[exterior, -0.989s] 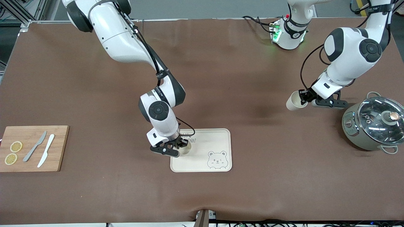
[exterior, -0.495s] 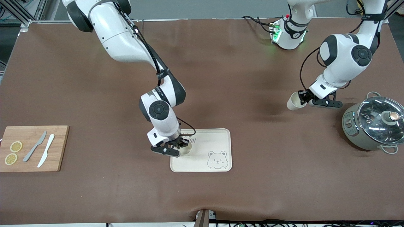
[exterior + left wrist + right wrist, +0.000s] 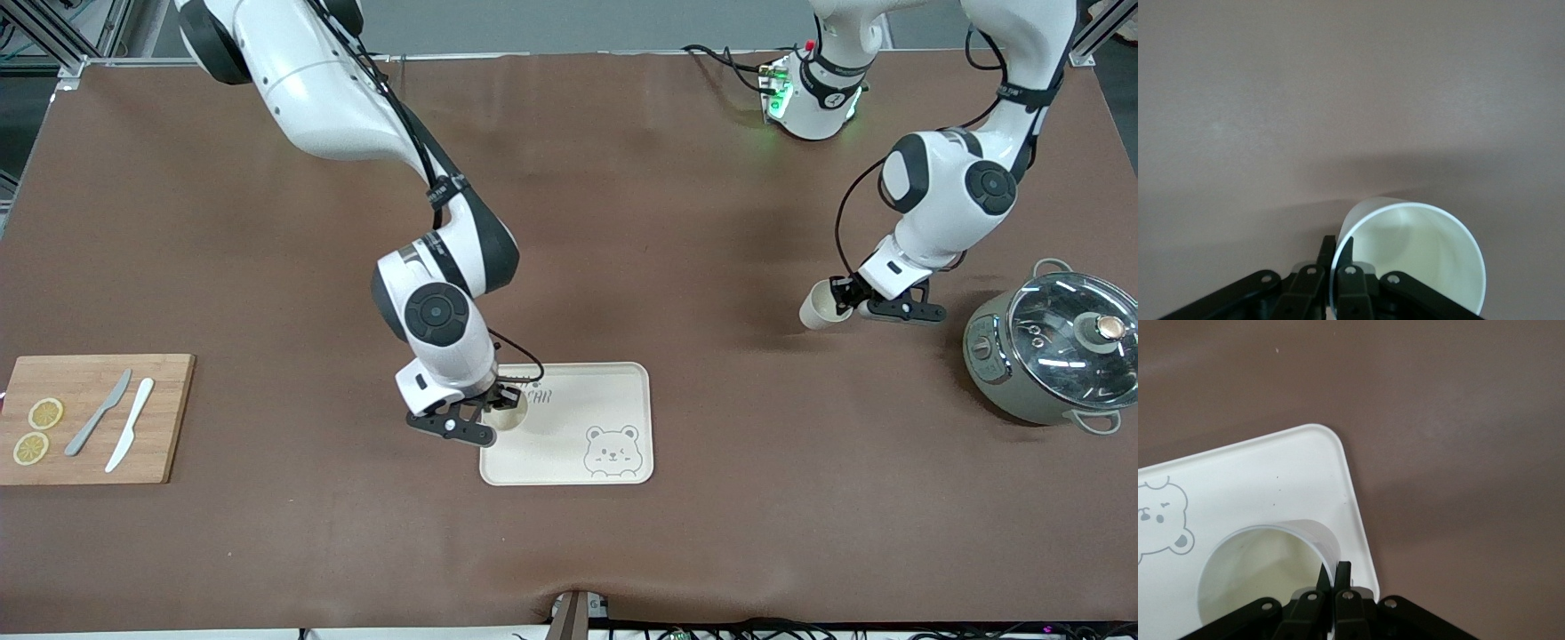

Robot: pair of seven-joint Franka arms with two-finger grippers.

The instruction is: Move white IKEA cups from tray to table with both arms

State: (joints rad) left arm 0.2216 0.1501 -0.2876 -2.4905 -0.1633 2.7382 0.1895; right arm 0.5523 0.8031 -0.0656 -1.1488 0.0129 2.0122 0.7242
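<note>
Two white IKEA cups are in transfer, one per arm. We see the right gripper (image 3: 498,411) over the tray (image 3: 613,391) at the corner nearest the right arm's end; its jaws are closed on the wall of one cup (image 3: 1265,577), one finger inside the rim and one outside. This cup shows against the tray's corner; whether it is lifted clear we cannot tell.

We see the left gripper (image 3: 840,295) over bare tabletop (image 3: 676,222), beside the lidded pot (image 3: 1053,347) at the left arm's end. Its jaws are pinched on the rim of the other cup (image 3: 818,307), which appears tilted and low over the brown surface, well apart from the tray.

We judge the step in hand as carry and set-down. Next, the left arm should level its cup, lower it until the base seats, then release. The right arm should keep its cup above the tray rim while travelling sideways to bare tabletop.
</note>
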